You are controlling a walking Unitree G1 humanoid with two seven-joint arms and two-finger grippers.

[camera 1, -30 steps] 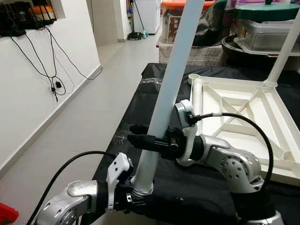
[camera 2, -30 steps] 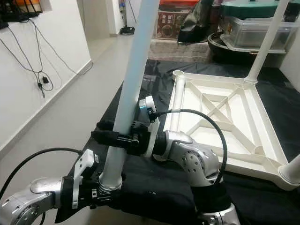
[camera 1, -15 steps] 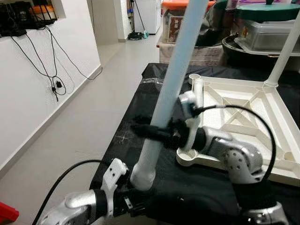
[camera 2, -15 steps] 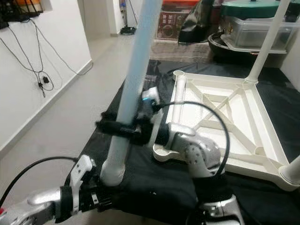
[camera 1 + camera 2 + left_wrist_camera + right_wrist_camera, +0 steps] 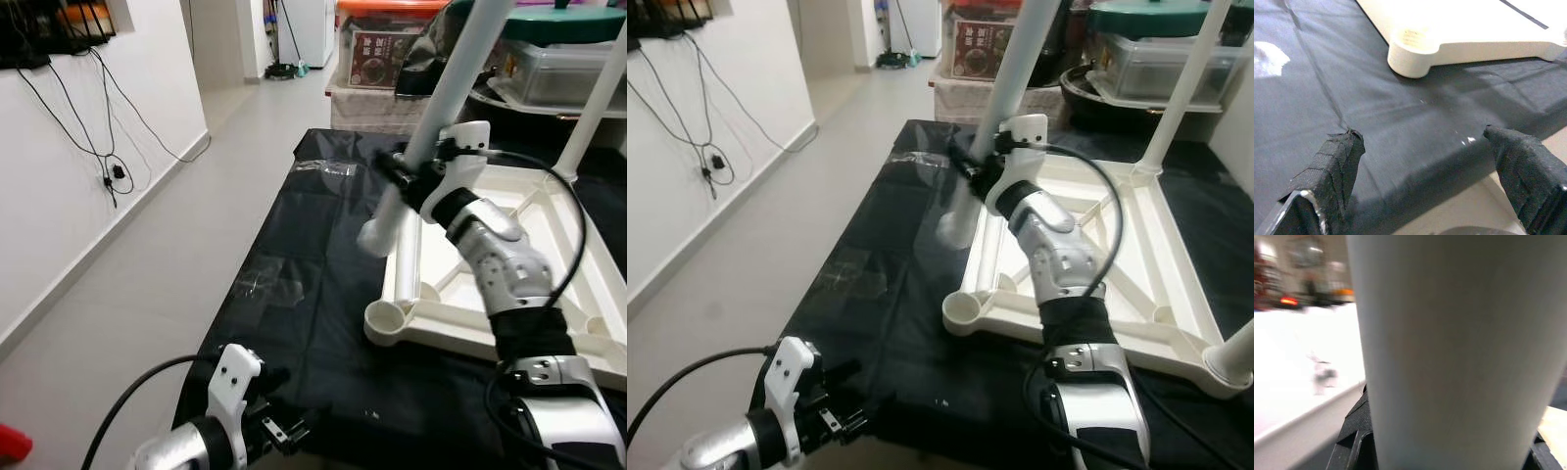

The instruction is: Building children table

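1. A white wall [image 5: 88, 176] runs along the far left, with black cables [image 5: 108, 127] hanging down it to a plug near the pale tiled floor [image 5: 176, 264].
2. The left gripper [image 5: 279, 426] sits low at the near edge of the black cloth [image 5: 294, 294] that covers the work surface. In the left wrist view its two black fingers [image 5: 1334, 161] stand wide apart with nothing between them, hovering over the cloth's near edge.
3. Ahead of those fingers lies an empty round corner socket [image 5: 1408, 46] of the upturned white tabletop [image 5: 549, 255], which rests flat on the cloth with its ribbed underside facing up. In the left eye view that socket [image 5: 392, 318] is the corner nearest the robot.
4. The right gripper [image 5: 404, 174] reaches forward over the tabletop's left edge and is clamped around a white table leg [image 5: 441, 98].
5. The leg is held tilted, its top leaning away and to the right; its lower end hangs in the air above the cloth, just beside the tabletop's left rim and apart from the near socket.
6. In the right wrist view the leg [image 5: 1459, 352] is very close to the camera.
7. Another white leg [image 5: 593, 113] stands upright in the tabletop's far corner.
8. Behind the table sit storage boxes [image 5: 377, 59] and a clear lidded container [image 5: 558, 64].
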